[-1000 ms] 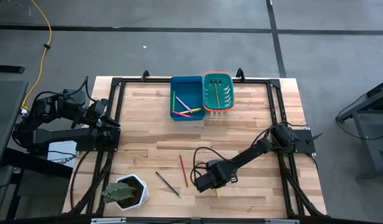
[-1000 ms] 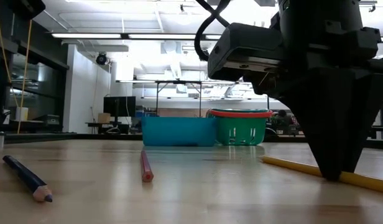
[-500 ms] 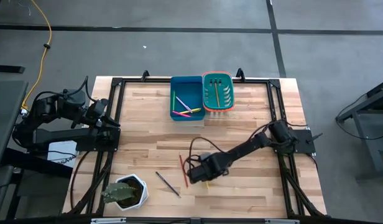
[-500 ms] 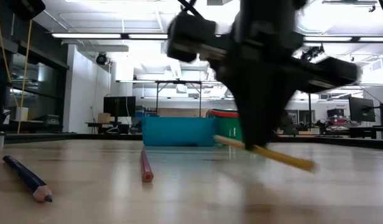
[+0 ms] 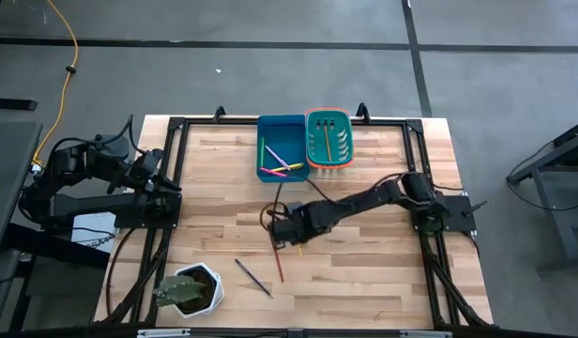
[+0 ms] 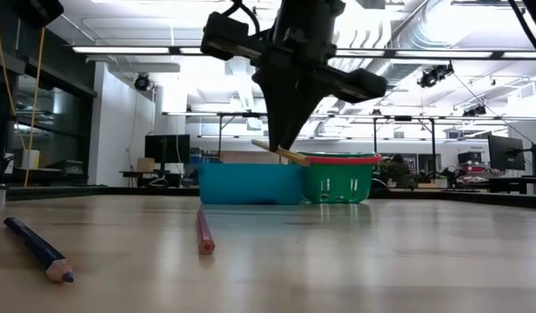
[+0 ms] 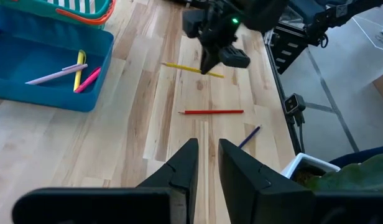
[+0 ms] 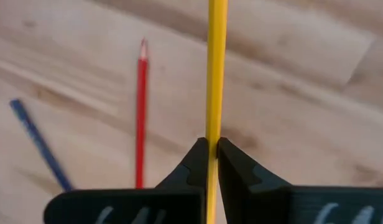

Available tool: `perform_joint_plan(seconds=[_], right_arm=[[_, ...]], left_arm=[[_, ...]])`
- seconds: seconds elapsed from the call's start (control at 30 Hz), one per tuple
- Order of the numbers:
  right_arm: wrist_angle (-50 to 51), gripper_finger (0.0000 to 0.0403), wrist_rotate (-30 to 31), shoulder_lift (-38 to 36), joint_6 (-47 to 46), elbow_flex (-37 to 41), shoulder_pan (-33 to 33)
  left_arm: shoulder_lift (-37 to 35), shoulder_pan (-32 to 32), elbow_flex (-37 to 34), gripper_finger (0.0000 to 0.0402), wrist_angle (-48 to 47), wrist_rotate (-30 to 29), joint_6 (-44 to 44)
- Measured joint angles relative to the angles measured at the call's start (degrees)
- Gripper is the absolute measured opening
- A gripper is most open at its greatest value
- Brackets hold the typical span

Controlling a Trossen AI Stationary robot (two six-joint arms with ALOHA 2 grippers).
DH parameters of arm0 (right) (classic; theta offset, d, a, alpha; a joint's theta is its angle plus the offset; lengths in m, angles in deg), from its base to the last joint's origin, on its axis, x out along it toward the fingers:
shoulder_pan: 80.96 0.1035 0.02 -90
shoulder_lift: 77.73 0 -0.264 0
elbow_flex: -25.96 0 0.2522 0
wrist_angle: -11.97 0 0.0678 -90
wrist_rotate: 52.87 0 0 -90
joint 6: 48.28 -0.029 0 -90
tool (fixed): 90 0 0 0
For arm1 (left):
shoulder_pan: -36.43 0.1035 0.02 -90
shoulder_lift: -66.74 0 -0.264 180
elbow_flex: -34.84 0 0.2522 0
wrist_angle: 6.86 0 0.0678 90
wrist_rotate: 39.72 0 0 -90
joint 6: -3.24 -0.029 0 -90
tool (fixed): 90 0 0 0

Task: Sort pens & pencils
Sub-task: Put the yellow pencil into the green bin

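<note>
My right gripper (image 5: 294, 232) hangs over the table's middle, shut on a yellow pencil (image 6: 284, 155) that is clear of the wood. A red pencil (image 5: 277, 258) and a dark blue pencil (image 5: 253, 277) lie flat on the table nearer its near edge. They also show in the right wrist view, the red pencil (image 8: 141, 112) beside the dark blue pencil (image 8: 39, 146). The blue bin (image 5: 281, 148) holds several pink and yellow sticks. The green basket (image 5: 328, 138) holds a single pencil. My left gripper (image 7: 205, 158) waits open at the table's left edge. My right gripper pinches the yellow pencil's shaft (image 8: 216, 118) between its two fingers, which come from above, pointing down, and lie across it. The pencil is lifted clear of the table and slightly tilted, one end lower (image 6: 304, 163).
A potted plant (image 5: 189, 289) stands near the table's near left corner. Both bins sit side by side at the far edge. A dark frame (image 5: 172, 169) runs along the table's sides. Bare wood lies between the pencils and the bins.
My right gripper, shut on the yellow pencil, has risen and travelled toward the far edge and somewhat to the left, toward the bins. The pencil, which lay on the table a second ago, is now lifted clear and carried past the red pencil.
</note>
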Motion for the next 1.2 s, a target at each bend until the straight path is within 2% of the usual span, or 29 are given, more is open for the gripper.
perform_joint_plan(seconds=[0.43, 0.87, 1.2], right_arm=[[5.36, 0.0005, -0.10, 0.02, 14.27, -7.33, -11.13], [18.72, 0.0005, -0.08, 0.02, 29.71, -17.86, -26.66], [21.43, 0.0005, -3.15, -0.02, 38.46, -19.19, -38.99]], left_arm=[[0.00, 0.00, 0.01, 0.0051, 0.00, 0.04, -0.87], [0.00, -0.01, 0.01, 0.0051, 0.04, -0.87, -0.41], [0.00, 0.00, 0.00, 0.0051, 0.04, -2.42, 0.85]])
